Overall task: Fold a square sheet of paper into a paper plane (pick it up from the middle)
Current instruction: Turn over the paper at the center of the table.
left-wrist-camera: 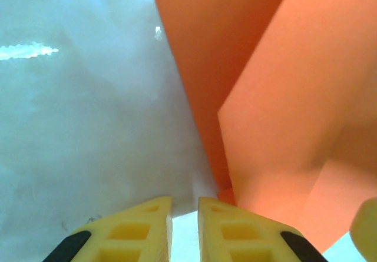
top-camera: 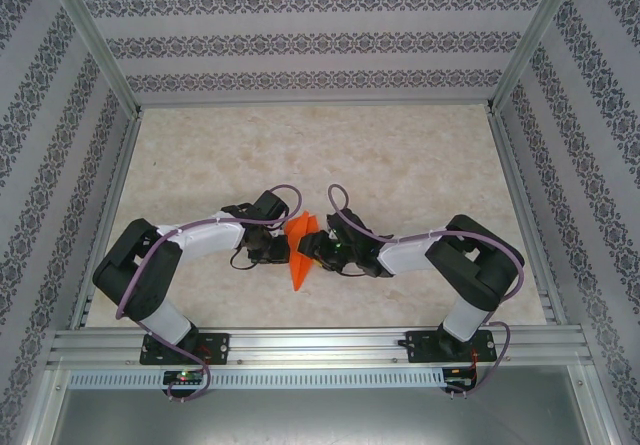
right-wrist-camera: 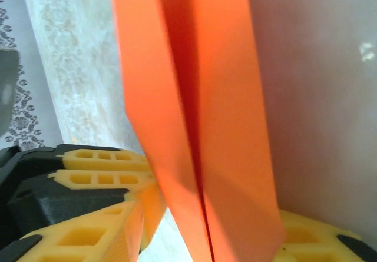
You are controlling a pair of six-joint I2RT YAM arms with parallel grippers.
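Paper plane (top-camera: 298, 265) between right gripper (right-wrist-camera: 213, 216) (base cut off)

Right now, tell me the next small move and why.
Probably close the right gripper gently on the paper plane. Its fingers straddle the fold, whose centre crease looks open, while the left gripper sits at the paper's edge, apparently steadying it.

Overhead; wrists close on paper plane (top-camera: 298, 265)
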